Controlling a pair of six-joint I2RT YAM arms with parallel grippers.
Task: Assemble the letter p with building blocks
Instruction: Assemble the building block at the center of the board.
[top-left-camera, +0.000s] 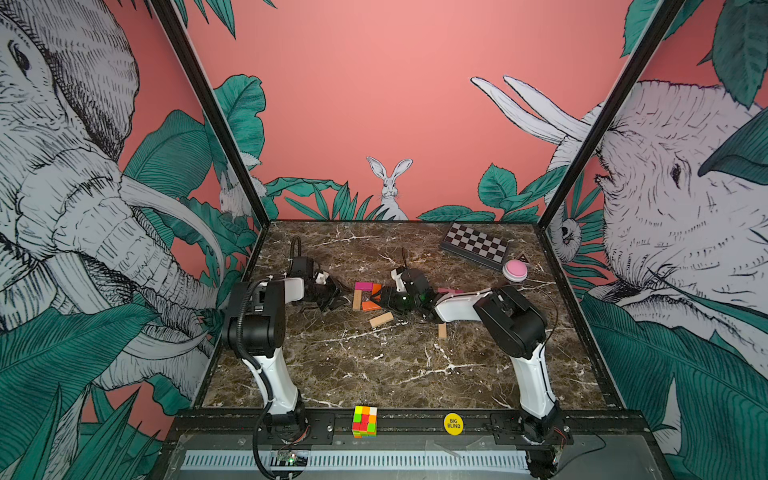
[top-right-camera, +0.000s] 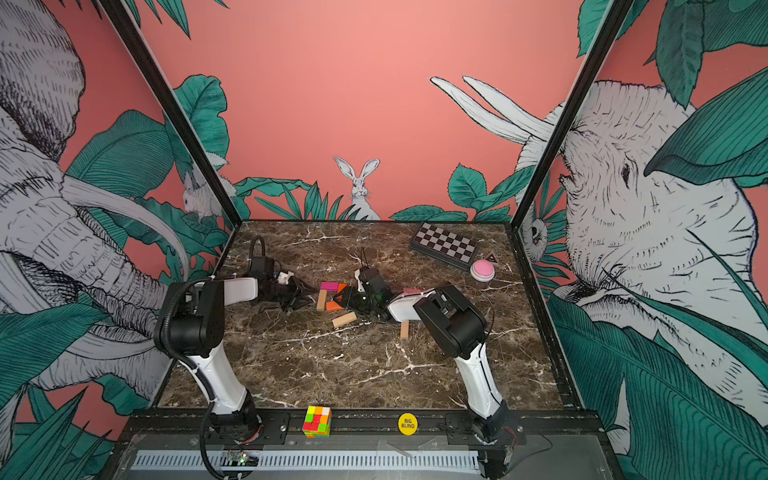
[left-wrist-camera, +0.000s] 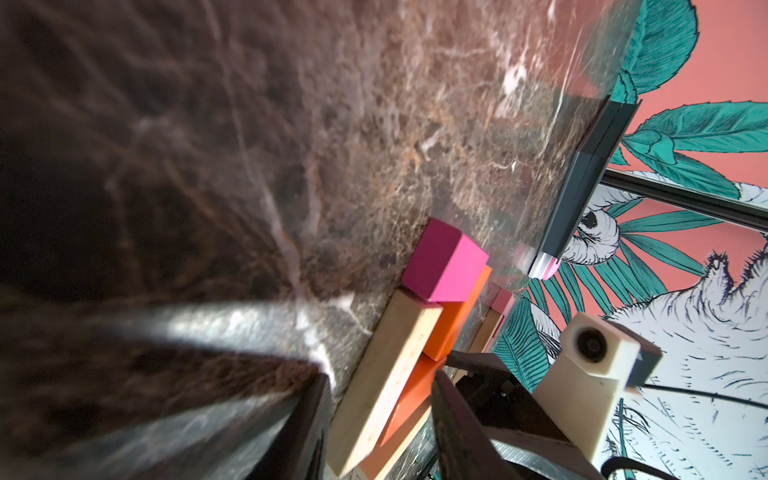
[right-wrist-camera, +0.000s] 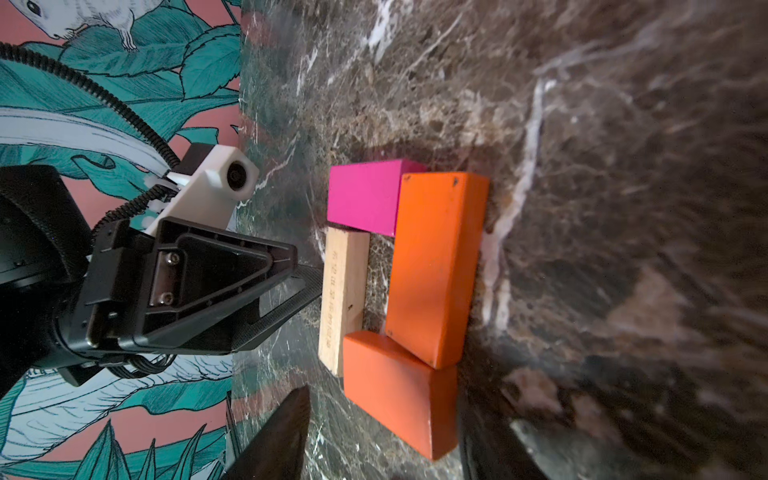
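Note:
Four building blocks form a small closed loop mid-table: a magenta block (top-left-camera: 363, 286), an orange block (right-wrist-camera: 436, 266), a tan block (top-left-camera: 357, 300) and an orange-red block (right-wrist-camera: 399, 395). My left gripper (top-left-camera: 338, 297) is open, its tips right beside the tan block (left-wrist-camera: 386, 374), on the side facing away from the loop. My right gripper (right-wrist-camera: 386, 415) is open on the opposite side, and the orange-red block's end lies between its fingers with a gap on one side. In both top views a loose tan block (top-left-camera: 381, 319) lies in front of the loop and another tan block (top-right-camera: 404, 329) by the right arm.
A pink block (top-left-camera: 451, 291) peeks out behind the right arm. A checkered box (top-left-camera: 473, 245) and a pink round button (top-left-camera: 515, 270) sit at the back right. A puzzle cube (top-left-camera: 365, 422) and a yellow disc (top-left-camera: 453, 424) rest on the front rail.

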